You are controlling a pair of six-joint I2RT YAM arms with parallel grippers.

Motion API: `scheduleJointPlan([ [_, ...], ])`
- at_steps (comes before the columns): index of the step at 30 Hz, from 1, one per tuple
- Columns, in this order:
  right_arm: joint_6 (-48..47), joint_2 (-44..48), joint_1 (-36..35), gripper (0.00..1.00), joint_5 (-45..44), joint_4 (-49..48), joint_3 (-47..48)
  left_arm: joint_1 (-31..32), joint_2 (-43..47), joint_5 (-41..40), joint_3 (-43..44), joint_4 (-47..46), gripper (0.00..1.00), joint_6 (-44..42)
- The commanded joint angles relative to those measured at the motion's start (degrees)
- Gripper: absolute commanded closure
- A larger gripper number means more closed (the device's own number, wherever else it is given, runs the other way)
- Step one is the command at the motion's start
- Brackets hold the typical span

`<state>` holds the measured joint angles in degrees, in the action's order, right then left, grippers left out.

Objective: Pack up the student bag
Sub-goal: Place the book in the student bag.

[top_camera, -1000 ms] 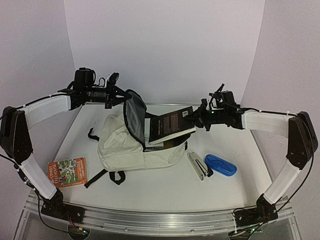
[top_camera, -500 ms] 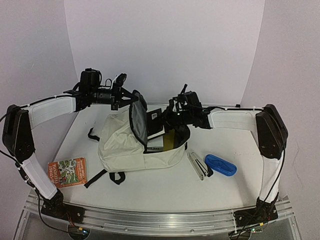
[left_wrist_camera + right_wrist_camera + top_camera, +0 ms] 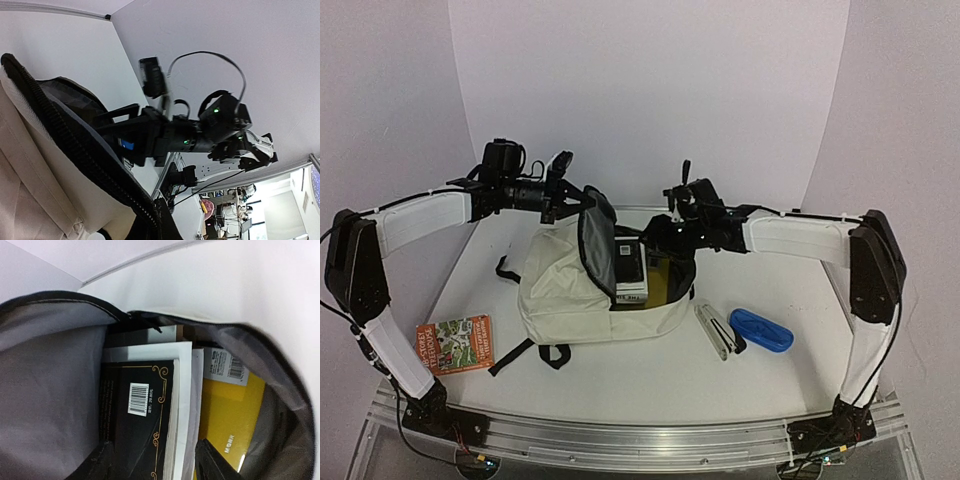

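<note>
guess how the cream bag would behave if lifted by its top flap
Probably floppy: the student bag is creased, slack fabric. Likely bottom-heavy, since books already sit inside, so it could sag and swing.

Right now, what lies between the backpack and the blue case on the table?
In the top view, a slim white item, perhaps pens, lies between the backpack and the blue case.

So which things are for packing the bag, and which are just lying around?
For the job: student bag, left gripper holding its flap, black book and yellow book inside, right gripper open over them.
Lying about for now: colourful book, blue case, white stick-like thing, all outside the bag.
</note>
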<state>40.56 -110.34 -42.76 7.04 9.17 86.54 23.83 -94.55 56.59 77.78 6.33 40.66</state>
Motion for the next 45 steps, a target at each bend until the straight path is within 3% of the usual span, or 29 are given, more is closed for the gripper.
scheduleJointPlan([
  [1,-3.1,3.8,-0.1,0.54,-0.6,1.4,-2.1,-0.1,2.7,-1.1,3.3,1.7,1.0,-3.2],
  [7,-2.1,0.6,-0.9,0.64,4.6,-1.0,-2.3,-0.1,2.6,-1.2,3.3,1.8,1.0,-3.1],
  [17,-2.0,-2.7,-1.2,0.64,7.0,-1.2,-1.2,-0.2,3.2,-2.2,2.6,3.0,1.0,-3.9],
  [36,-2.2,-6.5,-2.7,0.76,8.7,-2.3,2.0,-0.5,2.2,-2.1,3.1,3.4,1.0,-4.3],
  [45,-2.3,-11.5,-5.3,0.78,11.9,-4.2,8.2,-0.5,1.3,-2.0,3.2,3.2,1.0,-4.0],
])
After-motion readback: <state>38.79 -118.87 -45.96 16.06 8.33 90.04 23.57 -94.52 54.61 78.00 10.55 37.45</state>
